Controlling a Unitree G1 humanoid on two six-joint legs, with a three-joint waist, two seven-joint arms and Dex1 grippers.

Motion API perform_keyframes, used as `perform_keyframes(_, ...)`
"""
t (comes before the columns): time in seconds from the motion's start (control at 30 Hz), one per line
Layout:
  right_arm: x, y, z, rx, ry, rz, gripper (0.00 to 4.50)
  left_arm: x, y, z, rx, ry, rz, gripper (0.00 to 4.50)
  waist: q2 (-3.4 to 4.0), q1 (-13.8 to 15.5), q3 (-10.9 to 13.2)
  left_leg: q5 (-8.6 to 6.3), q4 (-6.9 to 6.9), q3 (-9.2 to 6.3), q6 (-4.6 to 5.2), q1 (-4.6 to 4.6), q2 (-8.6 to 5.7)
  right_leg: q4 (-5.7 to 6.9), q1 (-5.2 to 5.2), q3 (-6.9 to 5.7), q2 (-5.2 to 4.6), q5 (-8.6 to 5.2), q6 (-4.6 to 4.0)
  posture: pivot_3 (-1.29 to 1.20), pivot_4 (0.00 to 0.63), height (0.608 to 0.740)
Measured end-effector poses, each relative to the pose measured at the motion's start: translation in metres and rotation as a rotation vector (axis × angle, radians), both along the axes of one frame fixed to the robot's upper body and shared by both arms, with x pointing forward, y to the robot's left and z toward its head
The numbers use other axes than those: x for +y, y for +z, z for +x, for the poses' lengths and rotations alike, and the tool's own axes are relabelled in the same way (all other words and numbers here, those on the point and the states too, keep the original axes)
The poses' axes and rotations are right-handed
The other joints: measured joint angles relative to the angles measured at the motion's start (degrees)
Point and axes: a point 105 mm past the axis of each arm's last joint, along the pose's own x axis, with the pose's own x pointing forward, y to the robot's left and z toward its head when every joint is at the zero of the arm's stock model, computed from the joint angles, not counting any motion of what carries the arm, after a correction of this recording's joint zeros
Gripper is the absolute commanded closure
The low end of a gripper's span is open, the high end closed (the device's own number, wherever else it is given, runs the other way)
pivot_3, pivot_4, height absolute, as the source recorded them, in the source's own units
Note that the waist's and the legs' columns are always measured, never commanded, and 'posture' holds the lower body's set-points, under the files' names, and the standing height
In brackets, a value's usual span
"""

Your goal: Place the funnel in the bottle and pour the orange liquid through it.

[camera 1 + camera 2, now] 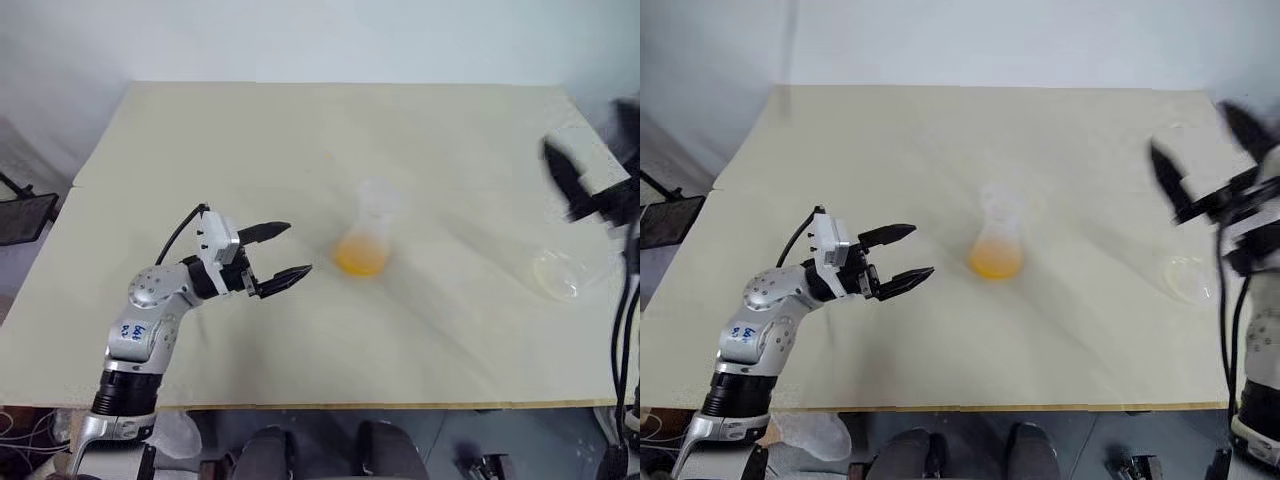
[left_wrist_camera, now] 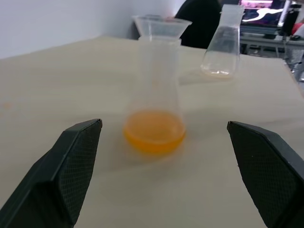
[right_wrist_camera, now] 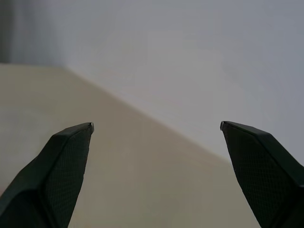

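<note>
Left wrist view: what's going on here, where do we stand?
The bottle stands mid-table with the funnel seated in its neck and the orange liquid pooled at its bottom. The left hand is open beside it, holding nothing. The right hand is open, raised above the empty flask.

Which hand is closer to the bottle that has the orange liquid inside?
Left. The left hand is open just beside the bottle, on its left. The right hand is open, raised far to its right.

Bare table (image 1: 250, 160) around bottle (image 1: 368, 235)
</note>
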Motion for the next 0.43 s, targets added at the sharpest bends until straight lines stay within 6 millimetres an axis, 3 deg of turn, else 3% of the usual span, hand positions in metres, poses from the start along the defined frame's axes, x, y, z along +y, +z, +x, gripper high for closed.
perform_keyframes(0.2,0.025,-0.072,-0.038,0.198,0.271,-0.178,0.03,0.030,-0.014,-0.011,0.031,0.053,0.067,0.00,-0.04,0.8,0.0,-0.03,0.02,0.01,0.04,-0.02,-0.07,-0.11,0.08,-0.12,0.00,0.01,0.01,0.00,0.150,0.740)
perform_keyframes(0.3,0.015,-0.103,-0.056,0.327,0.345,-0.209,0.03,0.037,-0.020,-0.013,0.026,0.093,0.106,0.00,-0.07,0.6,0.0,-0.02,0.03,0.03,0.04,0.09,-0.04,-0.14,0.16,-0.08,0.02,0.01,0.01,0.00,0.150,0.740)
perform_keyframes(0.43,0.005,-0.121,-0.065,0.410,0.369,-0.201,0.03,0.042,-0.026,-0.015,0.026,0.125,0.134,0.00,-0.06,0.3,0.0,0.00,0.02,0.09,0.00,0.15,0.03,-0.11,0.13,-0.03,0.08,0.00,0.00,0.00,0.150,0.740)
